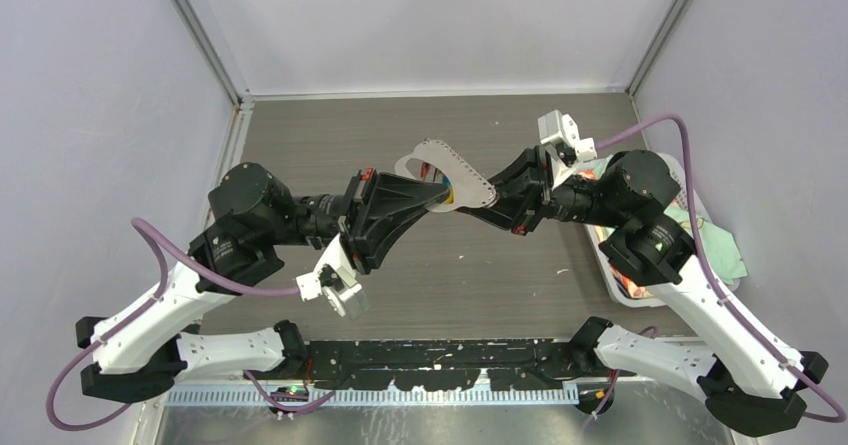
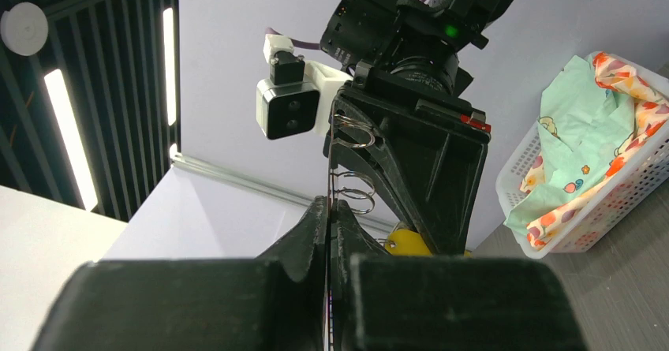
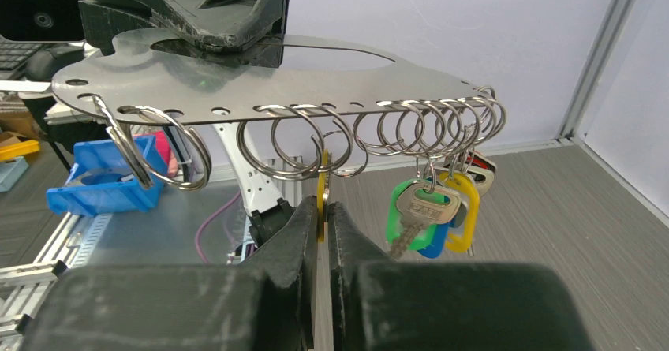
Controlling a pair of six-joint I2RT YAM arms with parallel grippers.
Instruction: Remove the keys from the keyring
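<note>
The keyring (image 1: 440, 161), a flat silvery plate with an oval cutout, is held level above the table's middle. My left gripper (image 1: 425, 197) is shut on its near edge; in the left wrist view the plate (image 2: 328, 169) runs edge-on between the closed jaws (image 2: 329, 209). Wire rings (image 3: 296, 134) hang along its hole-lined edge (image 3: 260, 91). My right gripper (image 3: 322, 207) is shut on a yellow key (image 3: 322, 179) hanging from one ring. More keys (image 3: 430, 209) with green, blue and yellow heads hang in a bunch to the back left.
A white basket (image 1: 700, 200) of patterned cloth (image 2: 584, 142) stands at the table's right edge, behind the right arm. A blue box (image 3: 99, 179) lies past the table's left side. Pale walls enclose the back and sides.
</note>
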